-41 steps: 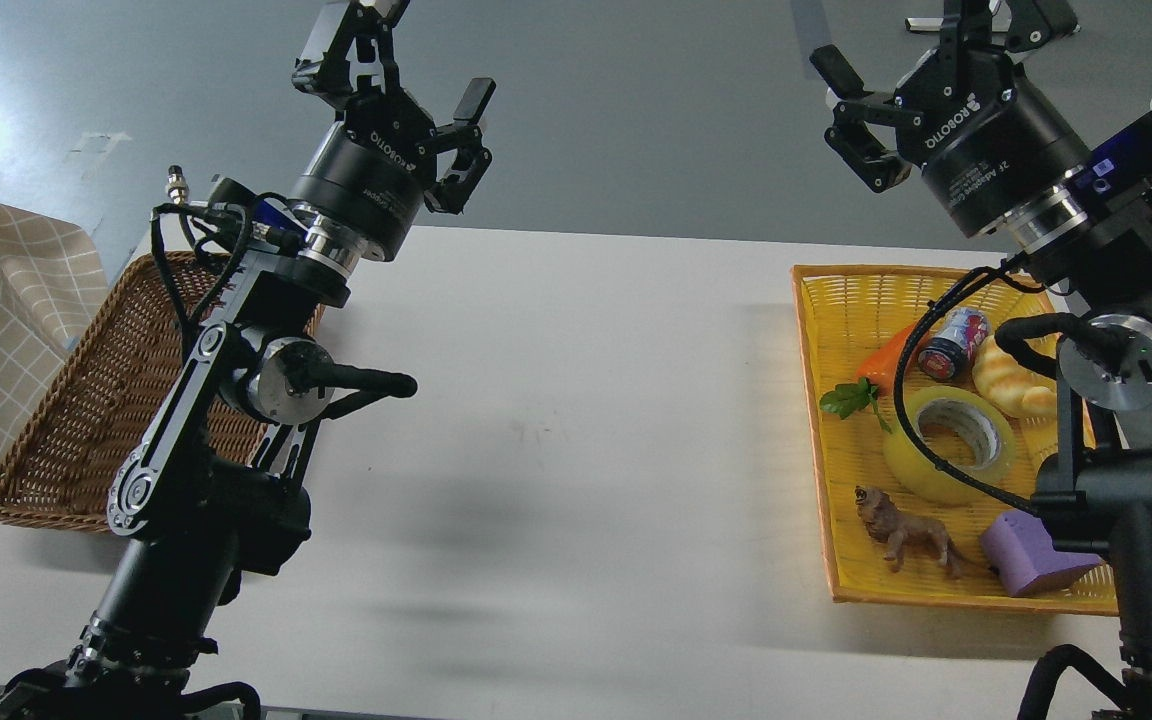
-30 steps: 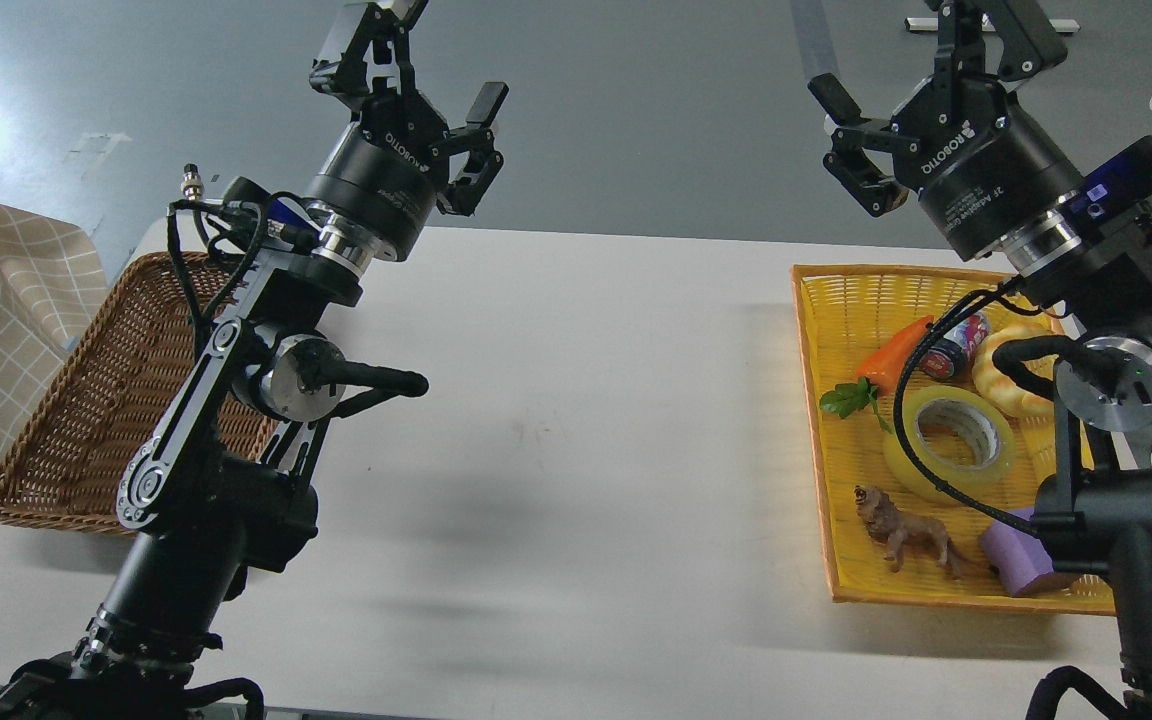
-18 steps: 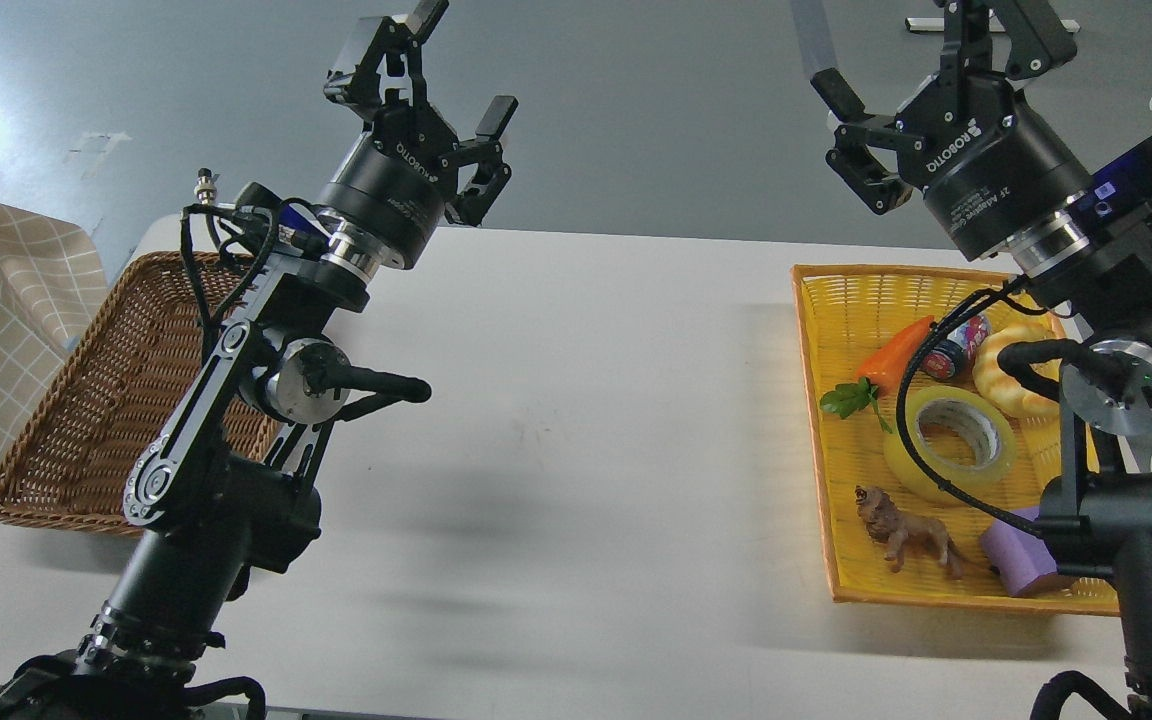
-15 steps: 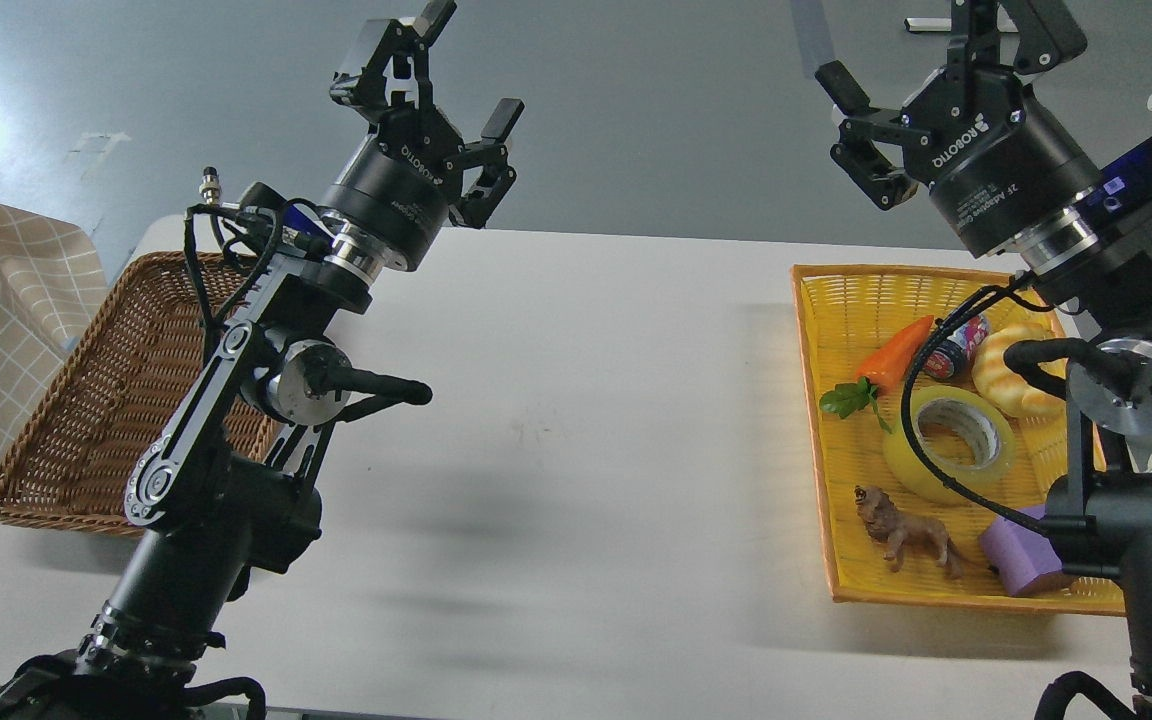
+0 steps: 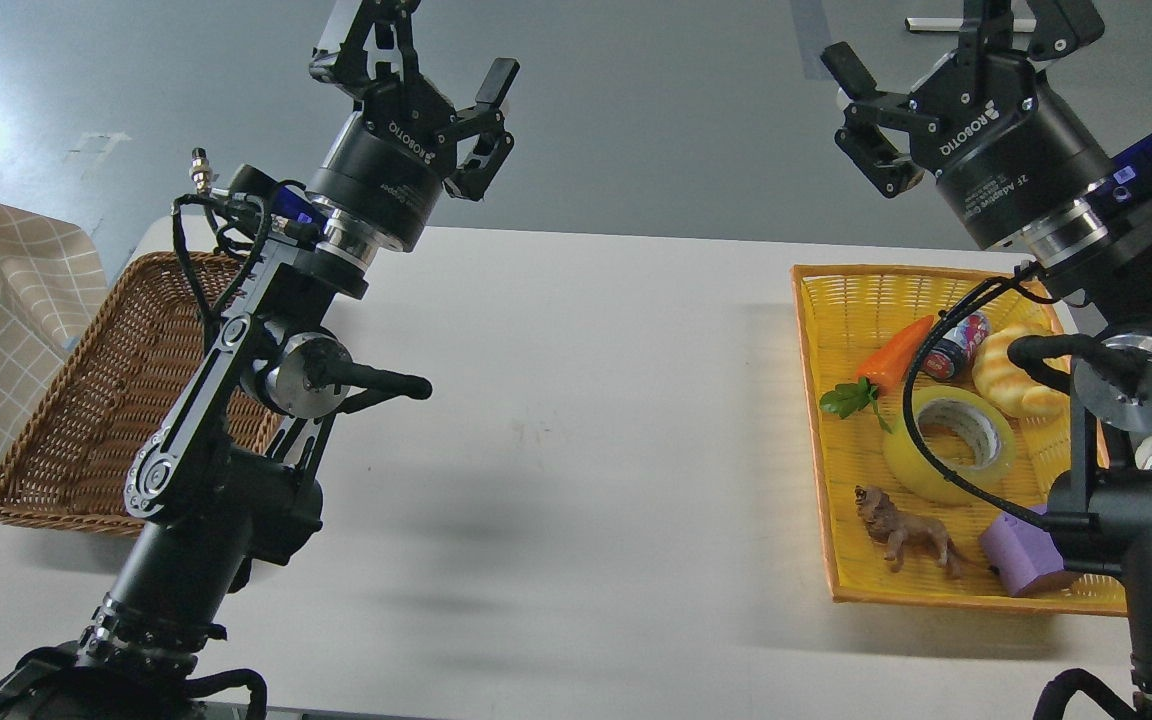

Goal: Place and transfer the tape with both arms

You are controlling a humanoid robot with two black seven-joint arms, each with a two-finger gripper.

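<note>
While the tape point(image 5: 948, 444) lies flat in my yellow tray point(image 5: 841, 300) at the right of the desk point(image 5: 576, 420), its hole faces upward toward me — the axis of the roll stands roughly upright, and the pale inner core shows as a ring inside the translucent yellow band. It sits near the middle of the tray, with an orange carrot toy point(image 5: 894, 355) and its green leaves just beyond it on the left, a small can point(image 5: 956, 345) and a croissant-shaped bread toy point(image 5: 1011, 385) behind it, a brown lion figure point(image 5: 904, 540) in front of it and a purple block point(image 5: 1021, 562) at the near right. A black cable from my right arm crosses over the roll in this view.

My right end effector point(image 5: 951, 45) is raised high beyond the far edge of the tray, well apart from the tape, fingers spread wide and holding nothing; the upper finger runs out of the top of the view. My left end effector point(image 5: 426, 60) is likewise lifted above the far left of the desk, tilted up and to the right, its fingers parted and empty — the arm below it bends over a brown wicker basket point(image 5: 66, 420) at the desk's left edge.
</note>
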